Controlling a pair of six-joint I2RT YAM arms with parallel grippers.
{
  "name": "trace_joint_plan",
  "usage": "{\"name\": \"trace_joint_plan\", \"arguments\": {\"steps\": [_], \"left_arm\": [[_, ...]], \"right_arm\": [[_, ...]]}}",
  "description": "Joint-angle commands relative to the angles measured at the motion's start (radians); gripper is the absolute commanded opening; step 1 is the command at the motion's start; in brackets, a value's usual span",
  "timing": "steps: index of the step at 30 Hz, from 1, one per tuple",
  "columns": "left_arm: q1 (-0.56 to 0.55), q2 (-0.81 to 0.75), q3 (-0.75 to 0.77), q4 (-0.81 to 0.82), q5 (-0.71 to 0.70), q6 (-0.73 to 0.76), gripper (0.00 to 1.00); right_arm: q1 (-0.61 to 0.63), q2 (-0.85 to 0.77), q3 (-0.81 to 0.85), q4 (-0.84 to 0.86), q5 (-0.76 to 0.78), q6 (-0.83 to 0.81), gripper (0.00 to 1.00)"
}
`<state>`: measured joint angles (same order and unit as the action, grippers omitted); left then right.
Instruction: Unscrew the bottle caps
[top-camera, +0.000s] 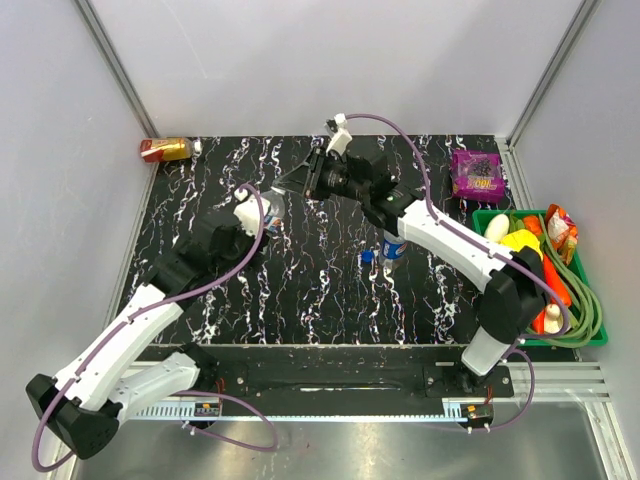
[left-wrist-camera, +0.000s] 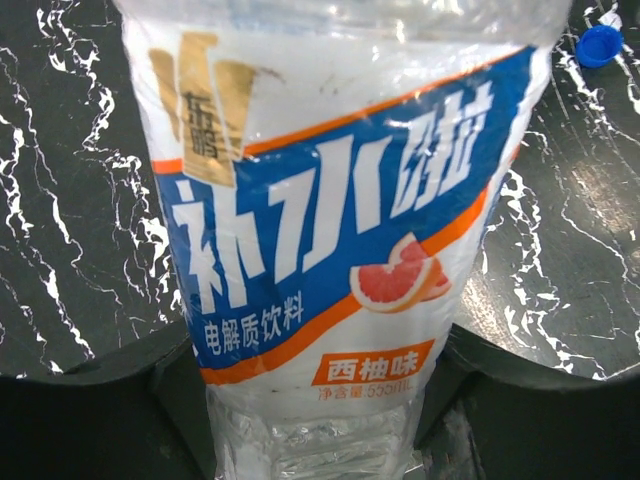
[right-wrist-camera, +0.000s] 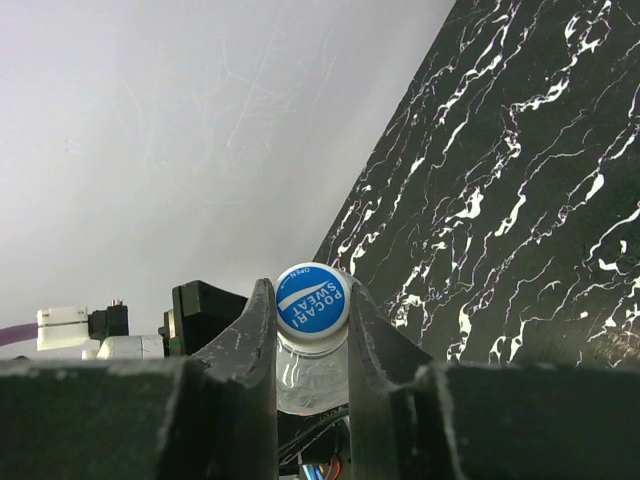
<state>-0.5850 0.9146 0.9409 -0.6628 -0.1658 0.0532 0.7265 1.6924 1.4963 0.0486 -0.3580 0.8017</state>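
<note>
The black marbled counter (top-camera: 300, 310) fills the middle of the top view, with white walls close behind it. Left of centre, the left tool (left-wrist-camera: 320, 410) grips the white-label bottle (left-wrist-camera: 330, 220) from both sides. The bottle's long way seems to point up and right in the frame, straight at the right tool (right-wrist-camera: 311, 292). That tool is nearer the blue-topped cap (right-wrist-camera: 312, 305) and pinches it on both sides, so a twist looks next. The Pepsi bottle (top-camera: 392, 245) stands mid-frame, and its blue cap (top-camera: 367, 257) lies loose just beside it.
</note>
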Motion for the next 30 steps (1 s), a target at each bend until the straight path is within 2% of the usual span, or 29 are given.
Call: {"name": "trace_joint_plan", "arguments": {"steps": [1,15,22,30], "left_arm": [[-0.006,-0.034,0.019,0.089,0.104,-0.029,0.11],[-0.006,-0.066,0.035,0.132,0.319,-0.05,0.14],[-0.006,-0.103,0.039,0.16,0.462,-0.076,0.2],[-0.006,-0.092,0.078,0.164,0.64,-0.081,0.21]], "right_arm": [[0.008,-0.095,-0.027,0.125,-0.073,-0.015,0.0],[0.008,-0.241,-0.134,0.162,-0.084,-0.067,0.0],[0.004,-0.307,-0.177,0.178,-0.114,-0.087,0.0],[-0.006,-0.373,-0.188,0.152,-0.165,-0.116,0.0]]}}
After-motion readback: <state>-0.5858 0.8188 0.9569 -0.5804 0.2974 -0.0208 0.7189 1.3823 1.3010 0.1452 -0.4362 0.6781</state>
